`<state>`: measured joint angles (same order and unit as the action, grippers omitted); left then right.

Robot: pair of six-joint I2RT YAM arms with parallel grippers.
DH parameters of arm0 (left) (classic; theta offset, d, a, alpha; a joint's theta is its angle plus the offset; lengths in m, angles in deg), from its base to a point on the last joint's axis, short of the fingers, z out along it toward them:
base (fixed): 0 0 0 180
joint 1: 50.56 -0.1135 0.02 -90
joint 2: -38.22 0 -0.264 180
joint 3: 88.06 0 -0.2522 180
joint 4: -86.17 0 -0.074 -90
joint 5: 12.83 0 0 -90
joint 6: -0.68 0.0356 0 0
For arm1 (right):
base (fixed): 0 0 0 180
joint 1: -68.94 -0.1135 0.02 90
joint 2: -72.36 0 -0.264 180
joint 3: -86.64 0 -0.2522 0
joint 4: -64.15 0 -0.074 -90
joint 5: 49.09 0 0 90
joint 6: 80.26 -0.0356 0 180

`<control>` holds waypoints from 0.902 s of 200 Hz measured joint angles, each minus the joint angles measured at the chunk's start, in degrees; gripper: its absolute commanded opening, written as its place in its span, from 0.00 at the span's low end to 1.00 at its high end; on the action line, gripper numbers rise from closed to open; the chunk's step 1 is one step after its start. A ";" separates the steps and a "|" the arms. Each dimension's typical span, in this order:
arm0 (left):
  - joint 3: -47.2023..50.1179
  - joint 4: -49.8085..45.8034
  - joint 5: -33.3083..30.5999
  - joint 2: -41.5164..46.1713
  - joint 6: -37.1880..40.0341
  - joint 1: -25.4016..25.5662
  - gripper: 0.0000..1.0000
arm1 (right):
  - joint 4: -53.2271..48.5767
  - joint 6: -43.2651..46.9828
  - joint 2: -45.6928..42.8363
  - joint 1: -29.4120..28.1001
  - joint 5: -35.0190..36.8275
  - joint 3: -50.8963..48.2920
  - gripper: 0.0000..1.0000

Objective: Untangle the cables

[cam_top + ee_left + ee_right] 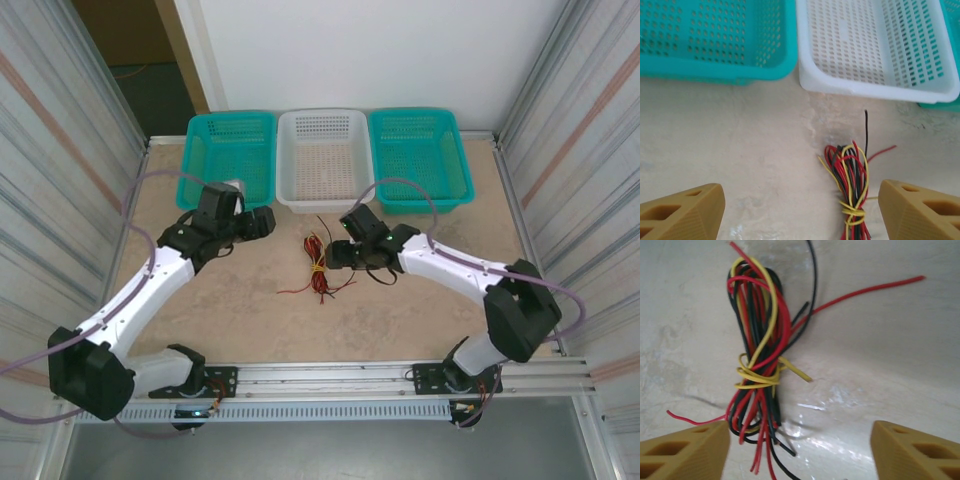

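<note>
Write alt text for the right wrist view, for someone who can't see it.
A bundle of red, black and yellow cables, cinched by a yellow wire, lies on a pale table. The right gripper is open, its tan fingers at the bottom corners.

We see three perforated plastic baskets in a row along the far edge of the table (230, 310) — a teal basket (230, 150) on the left, a white basket (322, 150) in the middle and a second teal basket (420, 150) on the right, each just beside the next. The tabletop is a pale, mottled beige, and ribbed metal panels (60, 170) close it in on both sides — a white wall (400, 50) stands behind the baskets. Along the near edge we find an aluminium rail (330, 373).
</note>
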<state>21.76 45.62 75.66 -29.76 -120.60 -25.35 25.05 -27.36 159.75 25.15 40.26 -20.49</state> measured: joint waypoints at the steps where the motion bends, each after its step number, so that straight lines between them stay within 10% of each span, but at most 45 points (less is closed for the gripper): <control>1: 0.22 0.11 0.09 0.07 -0.22 0.02 0.80 | 0.00 0.00 0.13 -0.04 -0.04 0.09 0.64; 180: 9.35 3.69 6.64 4.31 -8.00 2.19 0.76 | 0.07 0.02 12.87 2.91 -2.49 8.85 0.23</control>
<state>31.11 49.31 82.30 -25.46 -128.60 -23.16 25.11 -27.34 172.62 28.06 37.77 -11.64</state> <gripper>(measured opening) 0.762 0.221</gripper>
